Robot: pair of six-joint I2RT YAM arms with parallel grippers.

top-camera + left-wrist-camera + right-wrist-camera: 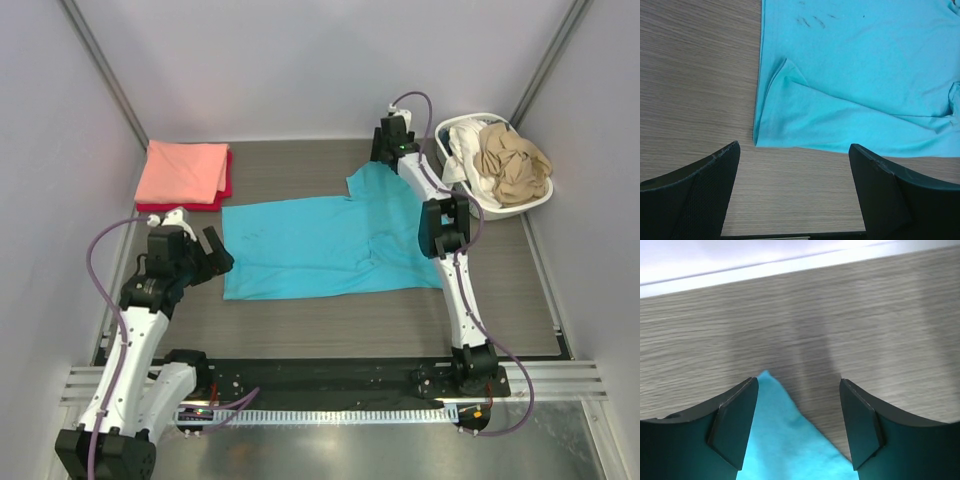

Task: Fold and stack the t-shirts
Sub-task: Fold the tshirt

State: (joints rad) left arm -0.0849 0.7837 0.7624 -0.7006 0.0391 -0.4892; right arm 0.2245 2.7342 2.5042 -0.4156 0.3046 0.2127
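Observation:
A bright turquoise t-shirt lies spread flat in the middle of the table. My left gripper is open and empty, just off the shirt's left hem; the left wrist view shows the hem corner ahead of the spread fingers. My right gripper is open and empty at the far side, above the shirt's far sleeve tip, which lies between its fingers. A folded salmon-pink shirt lies on a folded red shirt at the far left.
A white laundry basket at the far right holds tan and white shirts. Grey walls close in the table on three sides. A black rail runs along the near edge by the arm bases.

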